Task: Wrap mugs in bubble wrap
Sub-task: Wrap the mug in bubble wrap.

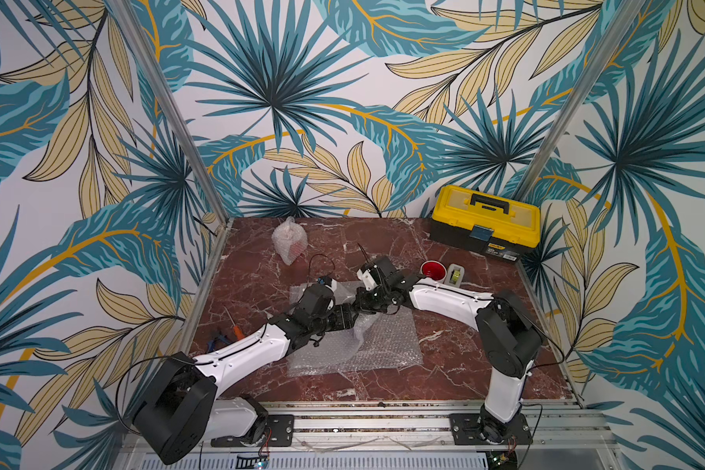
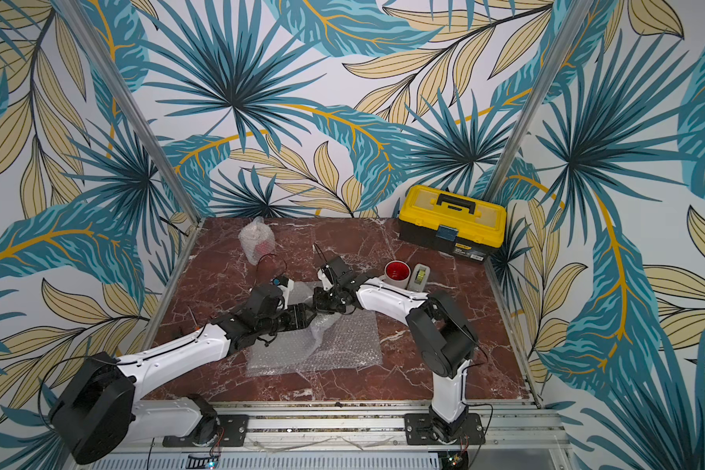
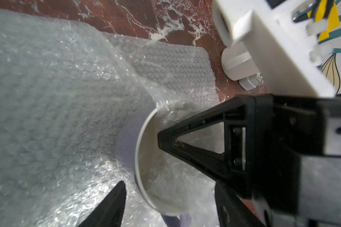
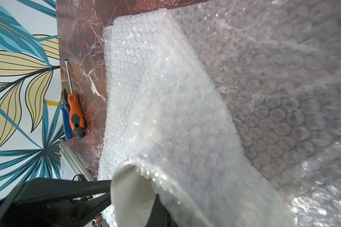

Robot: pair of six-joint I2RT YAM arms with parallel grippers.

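Red marble table [image 1: 465, 366], white-veined, polished. Bubble wrap [image 1: 383, 342]: clear dimpled sheet at frame centre, one flap lifted and crinkled. Yellow toolbox [image 1: 485, 221], boxy plastic, upper right. Pale lavender mug [image 3: 126, 141], white inside, lies on its side on the wrap, near the centre in the left wrist view. In both top views the wrists hide it. Left gripper [image 3: 169, 188]: jaws apart, flanking the rim, contact unclear. Right gripper [image 3: 159, 138]: clenched, tips inside the mug mouth; cannot tell whether wrap is pinched.
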